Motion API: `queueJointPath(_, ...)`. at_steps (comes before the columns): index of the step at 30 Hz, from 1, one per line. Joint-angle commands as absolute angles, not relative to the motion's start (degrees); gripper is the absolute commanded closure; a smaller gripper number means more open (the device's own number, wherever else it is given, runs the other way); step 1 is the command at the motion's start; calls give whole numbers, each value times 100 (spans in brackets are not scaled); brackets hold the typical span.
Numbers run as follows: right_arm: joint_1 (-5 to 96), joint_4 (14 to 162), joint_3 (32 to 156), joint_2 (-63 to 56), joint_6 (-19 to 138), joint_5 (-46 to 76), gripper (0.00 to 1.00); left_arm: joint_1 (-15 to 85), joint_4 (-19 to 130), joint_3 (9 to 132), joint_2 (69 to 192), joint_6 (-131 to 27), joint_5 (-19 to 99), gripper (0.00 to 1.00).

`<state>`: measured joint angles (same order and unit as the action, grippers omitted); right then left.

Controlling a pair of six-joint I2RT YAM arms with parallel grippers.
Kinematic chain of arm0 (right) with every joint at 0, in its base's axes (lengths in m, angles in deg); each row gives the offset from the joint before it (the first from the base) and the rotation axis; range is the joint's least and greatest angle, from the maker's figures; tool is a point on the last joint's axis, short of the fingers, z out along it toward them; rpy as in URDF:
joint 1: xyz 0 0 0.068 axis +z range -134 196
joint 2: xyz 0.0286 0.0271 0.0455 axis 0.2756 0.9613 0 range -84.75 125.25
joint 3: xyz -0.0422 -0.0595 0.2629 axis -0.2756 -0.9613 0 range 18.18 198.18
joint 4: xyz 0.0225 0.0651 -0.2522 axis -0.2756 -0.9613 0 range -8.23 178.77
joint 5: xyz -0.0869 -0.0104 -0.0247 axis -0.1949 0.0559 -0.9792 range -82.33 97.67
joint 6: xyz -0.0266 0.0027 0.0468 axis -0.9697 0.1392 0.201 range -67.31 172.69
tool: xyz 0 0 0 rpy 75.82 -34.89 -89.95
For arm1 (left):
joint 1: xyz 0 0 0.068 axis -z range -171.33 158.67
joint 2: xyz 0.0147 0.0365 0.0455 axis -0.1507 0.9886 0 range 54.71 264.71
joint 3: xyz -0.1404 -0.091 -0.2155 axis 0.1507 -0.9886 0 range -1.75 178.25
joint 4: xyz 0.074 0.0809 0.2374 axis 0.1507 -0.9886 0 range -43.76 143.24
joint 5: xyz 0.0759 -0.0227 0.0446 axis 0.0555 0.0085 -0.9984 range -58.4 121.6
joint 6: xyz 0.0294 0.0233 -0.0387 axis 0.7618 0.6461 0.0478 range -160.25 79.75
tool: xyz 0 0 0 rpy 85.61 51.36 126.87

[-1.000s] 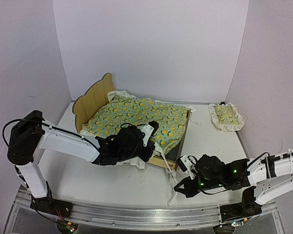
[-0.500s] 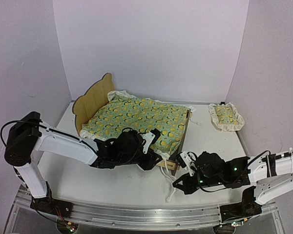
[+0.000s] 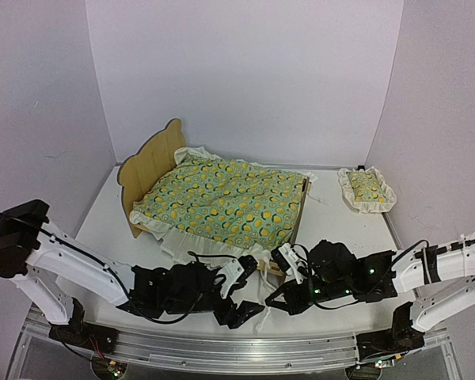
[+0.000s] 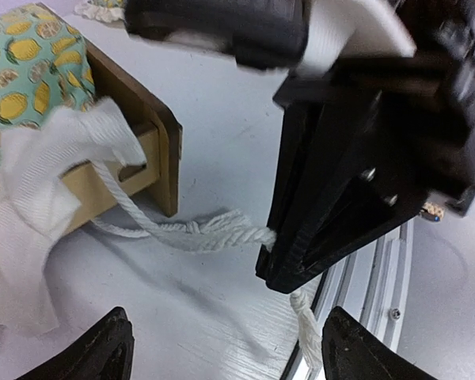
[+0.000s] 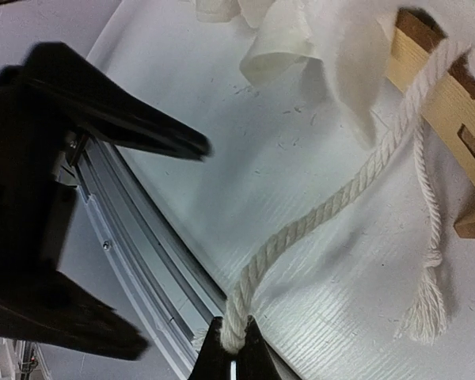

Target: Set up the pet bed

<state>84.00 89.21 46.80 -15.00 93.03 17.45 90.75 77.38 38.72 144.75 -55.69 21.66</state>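
Overhead view; wrist close-ups sharing pet bed (image 4: 165, 146), rope (image 4: 191, 231)

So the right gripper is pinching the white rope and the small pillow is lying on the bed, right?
One slip: the pillow lies on the table beside the pet bed, not on it, as the top view shows. The right gripper does pinch the rope.

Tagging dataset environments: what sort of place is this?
Most likely a robotics lab cell, not a home: plain pale wall panels box in a white tabletop, an aluminium rail along its near edge carries the arm bases, and the small light plywood pet bed looks like a staged prop.
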Motion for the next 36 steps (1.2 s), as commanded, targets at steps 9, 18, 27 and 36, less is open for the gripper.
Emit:
queueJointPath(9,8369,9270,4971,-1594,9485,1944,100,9093,8574,4502,15937,-5558,2832,50)
queueJointPath(18,8366,9176,4945,-1502,9414,1790,100,9105,9130,3419,14769,-5405,3604,18)
queueJointPath(27,8365,9232,5111,-1417,9467,1835,100,9104,9154,4223,15572,-5411,3743,26)
queueJointPath(36,8200,8734,5057,-1535,9504,1566,87,9020,8960,3866,15302,-5634,2745,100)
